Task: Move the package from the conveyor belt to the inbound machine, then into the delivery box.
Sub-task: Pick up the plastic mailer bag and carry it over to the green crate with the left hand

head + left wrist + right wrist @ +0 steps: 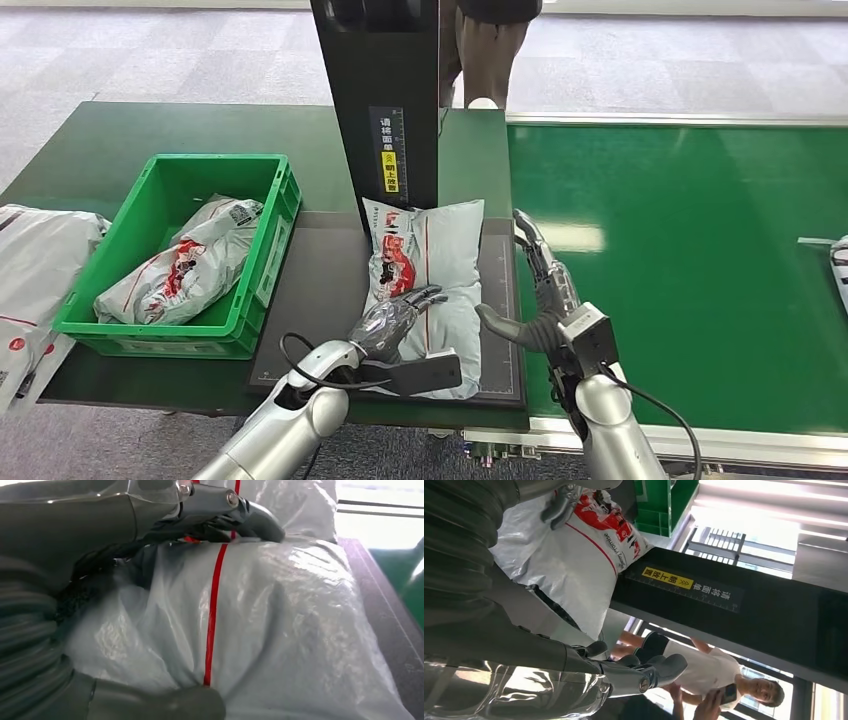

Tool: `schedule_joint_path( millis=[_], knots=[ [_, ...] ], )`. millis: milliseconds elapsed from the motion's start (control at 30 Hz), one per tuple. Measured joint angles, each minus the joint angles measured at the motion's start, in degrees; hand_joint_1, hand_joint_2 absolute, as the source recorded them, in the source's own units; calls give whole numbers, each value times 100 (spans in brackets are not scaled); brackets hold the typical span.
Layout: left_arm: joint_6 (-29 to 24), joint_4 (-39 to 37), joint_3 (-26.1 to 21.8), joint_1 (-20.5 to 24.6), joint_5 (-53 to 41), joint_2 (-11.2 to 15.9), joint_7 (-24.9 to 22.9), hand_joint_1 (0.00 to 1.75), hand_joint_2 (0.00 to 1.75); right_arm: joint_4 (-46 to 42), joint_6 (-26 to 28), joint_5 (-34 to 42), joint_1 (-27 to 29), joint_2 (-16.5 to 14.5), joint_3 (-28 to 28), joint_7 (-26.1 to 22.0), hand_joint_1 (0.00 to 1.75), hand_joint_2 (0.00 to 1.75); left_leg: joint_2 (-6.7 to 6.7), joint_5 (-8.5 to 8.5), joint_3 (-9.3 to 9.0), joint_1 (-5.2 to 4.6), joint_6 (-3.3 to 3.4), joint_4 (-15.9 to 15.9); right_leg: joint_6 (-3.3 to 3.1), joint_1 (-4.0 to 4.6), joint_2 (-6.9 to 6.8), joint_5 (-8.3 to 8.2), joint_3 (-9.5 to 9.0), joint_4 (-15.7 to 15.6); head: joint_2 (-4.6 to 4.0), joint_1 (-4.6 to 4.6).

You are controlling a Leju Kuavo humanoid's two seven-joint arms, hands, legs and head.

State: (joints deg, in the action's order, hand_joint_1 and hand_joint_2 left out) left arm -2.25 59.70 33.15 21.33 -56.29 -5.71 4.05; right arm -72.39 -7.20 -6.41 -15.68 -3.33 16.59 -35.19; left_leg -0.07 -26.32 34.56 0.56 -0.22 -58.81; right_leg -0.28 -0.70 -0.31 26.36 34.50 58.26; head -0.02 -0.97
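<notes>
A grey-white package (440, 255) with a red stripe and red print lies on the inbound machine's black platform (320, 290), under the black scanner column (385, 100). My left hand (392, 325) grips its near end: in the left wrist view the fingers (240, 515) press on top of the package (280, 620) and the thumb (165, 705) digs in from the other side. My right hand (545, 290) hovers open just right of the package, fingers stretched, thumb pointing at it. The right wrist view shows that hand (524, 645) empty beside the package (569, 560).
A green crate (270, 250) left of the platform holds another package (190, 265). More bags (40, 270) lie at the far left. The green conveyor belt (690, 250) runs to the right, with a package (838, 265) at its edge. A person (490, 50) stands behind the column.
</notes>
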Motion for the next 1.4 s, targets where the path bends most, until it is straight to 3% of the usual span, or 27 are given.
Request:
schedule_joint_path(
  millis=[200,333,633,833,1133,1267,1400],
  knots=[
    [11,-115,-17,96,-29,-38,26,175,175,11,4,-2,-4,-7,0,40,0,175,0,0,-12,0,-1,1,0,0,-1,0,-12,0,0,0],
    [-273,-130,-50,100,13,-45,269,175,175,11,21,-5,-4,-14,-1,55,0,175,0,1,-14,0,-1,1,0,0,0,-1,-13,1,0,0],
    [-1378,-75,-126,-70,132,-21,869,175,175,-20,38,-4,30,-14,-9,56,0,175,1,1,-8,0,-2,1,-1,0,2,0,-3,1,0,0],
    [-2395,232,-231,-268,114,57,1214,175,175,-77,37,18,52,-14,-13,55,0,175,3,1,-1,0,-2,2,-1,0,4,0,5,1,0,0],
    [-3583,686,-407,-377,-618,207,1297,175,175,-92,72,63,53,-14,-15,57,0,175,3,1,0,0,-2,3,-1,0,4,0,6,2,0,0],
    [-3739,1026,-726,-429,-896,236,1428,175,175,-125,118,144,72,-14,-33,70,0,175,3,1,0,1,-2,3,-1,1,4,0,7,2,0,0],
    [-3752,1284,-1444,-427,-1102,144,1750,175,175,-179,145,150,112,-14,-47,84,0,175,7,1,0,1,-2,3,-1,1,8,0,10,2,0,0]
  ],
)
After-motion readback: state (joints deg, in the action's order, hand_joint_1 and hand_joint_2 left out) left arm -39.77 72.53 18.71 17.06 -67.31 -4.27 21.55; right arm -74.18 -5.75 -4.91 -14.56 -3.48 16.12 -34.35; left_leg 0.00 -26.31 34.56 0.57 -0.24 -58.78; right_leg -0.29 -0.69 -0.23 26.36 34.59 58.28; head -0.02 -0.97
